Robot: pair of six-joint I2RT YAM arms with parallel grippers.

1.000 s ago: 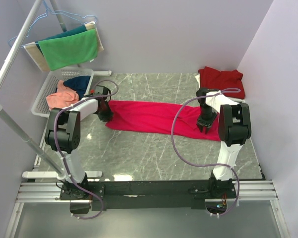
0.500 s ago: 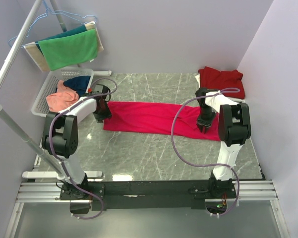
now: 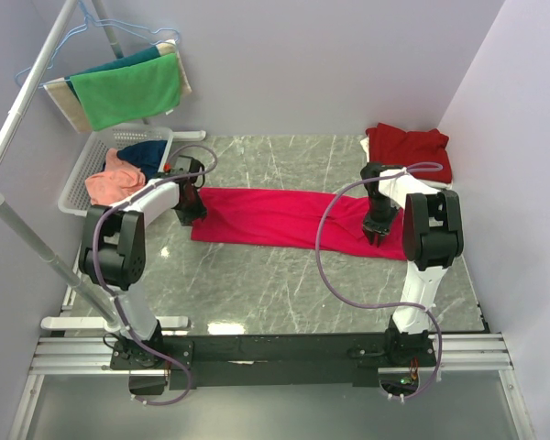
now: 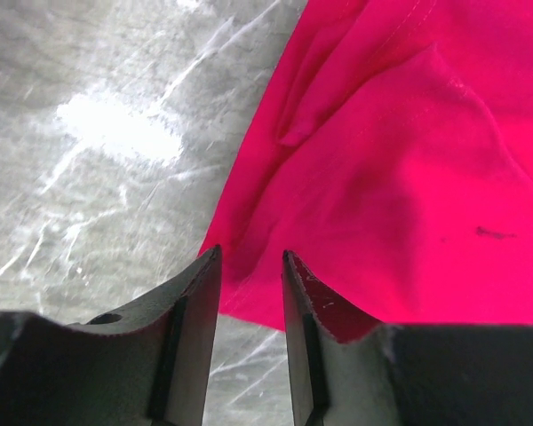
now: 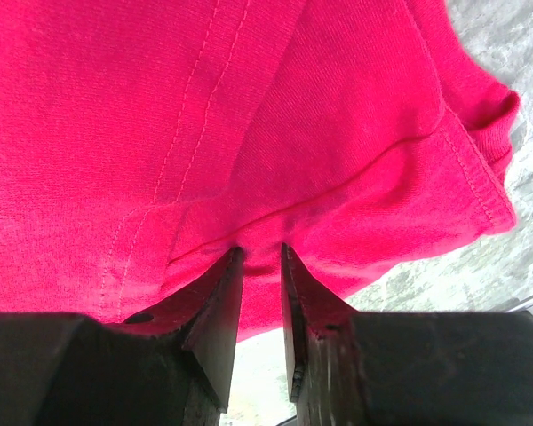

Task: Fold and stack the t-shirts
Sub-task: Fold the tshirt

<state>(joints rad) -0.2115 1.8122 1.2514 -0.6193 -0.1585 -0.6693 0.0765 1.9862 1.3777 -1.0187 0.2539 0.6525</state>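
Both end effectors, left (image 4: 250, 266) and right (image 5: 259, 257), are partly open over opposite ends of the limp, light pinkish-red t-shirt (image 3: 284, 216); hems grip best.

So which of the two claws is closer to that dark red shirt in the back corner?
The right. The right gripper sits just in front of the maroon shirt, at the pink shirt's right end; the left gripper is across the table, at its left end.

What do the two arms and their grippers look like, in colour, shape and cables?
Both arms have white link shells and bulky black joint housings. A purple cable loops loosely along each arm, the right one's swinging wide. The left gripper and right gripper each have two dark, wedge-shaped fingers that taper to thin tips. No markings are legible.
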